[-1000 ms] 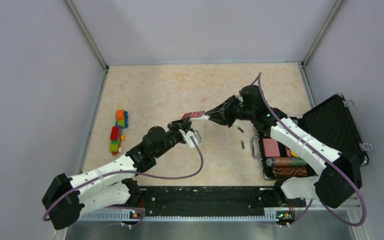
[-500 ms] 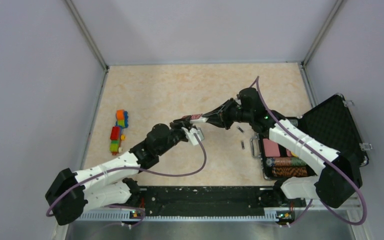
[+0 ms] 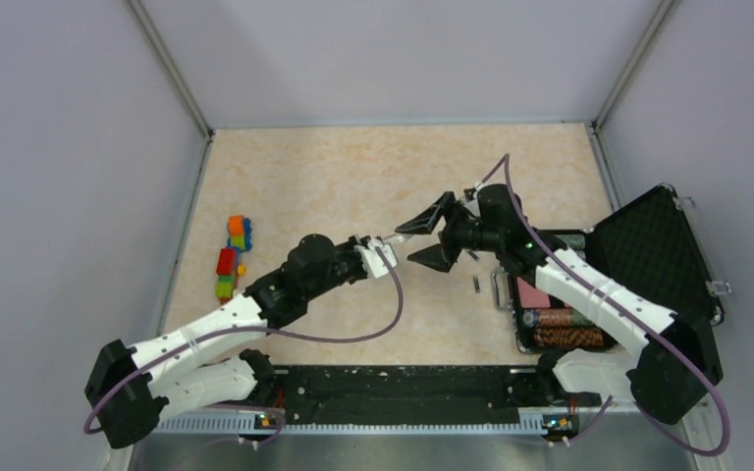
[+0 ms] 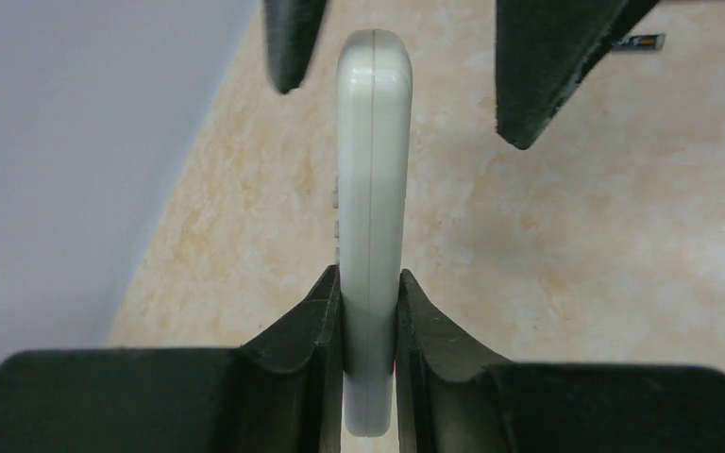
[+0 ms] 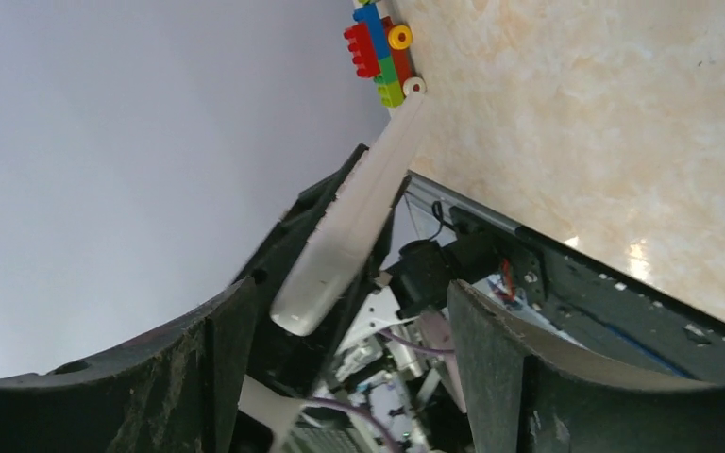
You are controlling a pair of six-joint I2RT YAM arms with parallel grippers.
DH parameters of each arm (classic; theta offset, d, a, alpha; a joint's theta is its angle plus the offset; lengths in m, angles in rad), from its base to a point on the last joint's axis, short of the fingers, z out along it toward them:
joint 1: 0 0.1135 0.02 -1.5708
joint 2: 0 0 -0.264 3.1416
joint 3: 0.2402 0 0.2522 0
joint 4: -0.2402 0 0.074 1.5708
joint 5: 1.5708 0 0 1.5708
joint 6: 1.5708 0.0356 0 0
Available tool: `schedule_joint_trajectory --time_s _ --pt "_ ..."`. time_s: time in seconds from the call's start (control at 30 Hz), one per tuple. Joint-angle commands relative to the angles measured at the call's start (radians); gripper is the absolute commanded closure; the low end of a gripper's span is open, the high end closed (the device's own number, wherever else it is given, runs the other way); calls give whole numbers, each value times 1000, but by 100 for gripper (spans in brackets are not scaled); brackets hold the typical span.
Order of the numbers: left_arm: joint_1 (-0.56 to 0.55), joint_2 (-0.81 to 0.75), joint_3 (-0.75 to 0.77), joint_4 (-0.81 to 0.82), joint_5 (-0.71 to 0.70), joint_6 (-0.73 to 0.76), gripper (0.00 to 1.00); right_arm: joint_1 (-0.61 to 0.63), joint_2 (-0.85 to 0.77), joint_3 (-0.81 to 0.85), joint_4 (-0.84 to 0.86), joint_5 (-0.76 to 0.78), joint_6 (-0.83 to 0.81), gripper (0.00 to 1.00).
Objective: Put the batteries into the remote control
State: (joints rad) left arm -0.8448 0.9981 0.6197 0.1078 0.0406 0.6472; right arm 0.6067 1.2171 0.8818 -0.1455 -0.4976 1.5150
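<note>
The left jaws are clenched on the near end of the slim white plastic remote control, which is held edge-on at the centre of the overhead frame. The right jaws are spread wide either side of its far tip, untouched. Two thin dark cylindrical batteries are seen right of centre on the beige marbled bench

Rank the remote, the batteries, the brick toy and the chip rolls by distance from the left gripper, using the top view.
1. remote, clamped in the left gripper.
2. batteries, just to the right.
3. brick toy, far left.
4. chip rolls, far right.
</note>
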Motion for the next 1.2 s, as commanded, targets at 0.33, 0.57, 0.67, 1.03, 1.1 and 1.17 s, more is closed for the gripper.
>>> schedule_joint_trajectory --time_s 0.33,0.57,0.67,1.03,1.1,1.17 --pt "89 32 354 -509 374 -701 100 -47 -122 249 -250 -33 -1041 20" --pt "182 52 391 -519 731 -762 100 -46 -125 259 -200 -174 -1316 11" --pt "185 66 419 -535 828 -772 100 -42 -85 273 -201 -263 -1376 10" --pt "185 82 440 -537 911 -776 100 7 31 326 -204 -528 -1409 28" --pt "185 75 441 -531 905 -778 100 8 31 322 -215 -551 -1407 31" --pt "185 68 442 -525 895 -778 100 9 31 322 -237 -561 -1410 31"
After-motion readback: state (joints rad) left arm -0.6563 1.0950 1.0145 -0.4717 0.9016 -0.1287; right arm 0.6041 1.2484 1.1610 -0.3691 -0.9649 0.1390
